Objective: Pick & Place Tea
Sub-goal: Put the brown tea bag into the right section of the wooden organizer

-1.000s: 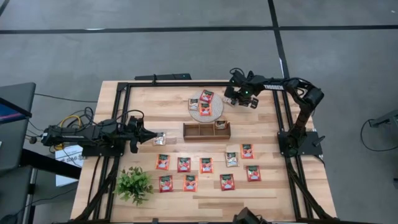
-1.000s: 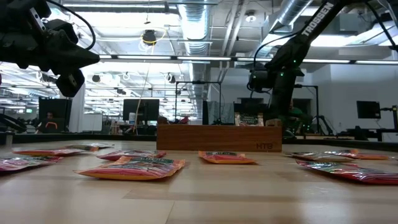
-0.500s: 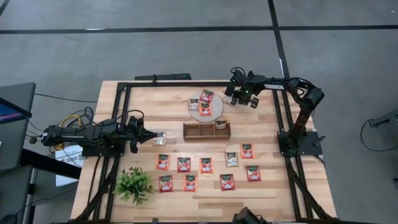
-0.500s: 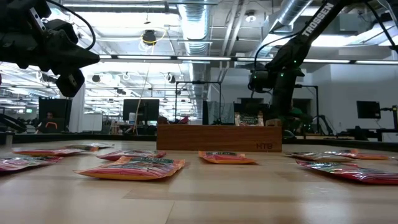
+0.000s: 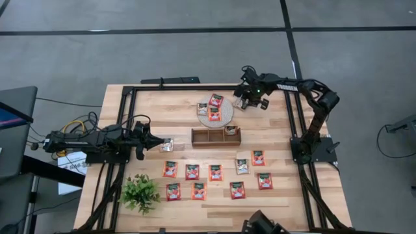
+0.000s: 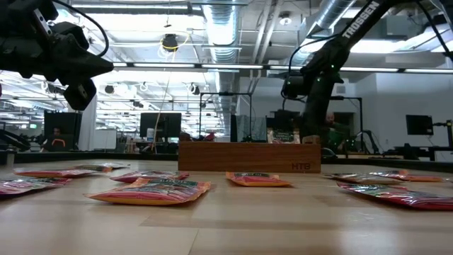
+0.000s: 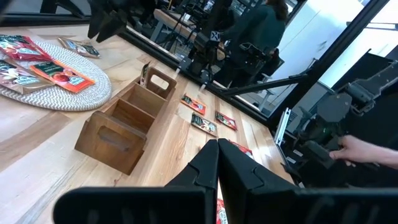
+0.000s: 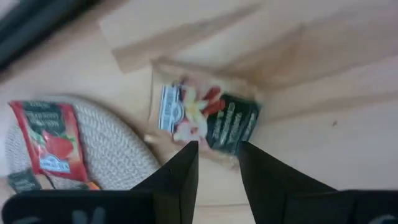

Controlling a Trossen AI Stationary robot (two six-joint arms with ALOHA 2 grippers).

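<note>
My right gripper [image 5: 244,103] hangs over the table's far side, just right of the round woven mat [image 5: 207,117], part open over a pale and dark green tea sachet [image 8: 205,121]. Red sachets [image 5: 215,100] lie on the mat. Another sachet [image 5: 230,130] stands in the right compartment of the wooden tray [image 5: 203,136]. Several more red sachets [image 5: 215,172] lie flat in two rows on the near half. My left gripper [image 5: 160,139] waits shut and level at the table's left, beside a silvery sachet [image 5: 168,145] that it does not touch. My right gripper does not pinch the sachet; its two fingers are parted at one edge, by the dark green end [image 8: 219,144]. The fingers come from above, slanting steeply down. The sachet lies flat on the wood beside the mat.
A small green plant [image 5: 140,193] stands at the near left corner. A black frame rail [image 5: 195,88] runs along the table's edges. Bare wood lies between the tray and the left arm. A person [image 7: 264,25] shows in the room beyond the table.
My right gripper has risen a little beside the mat and shifted slightly toward the table's far left. The left arm has kept still.
</note>
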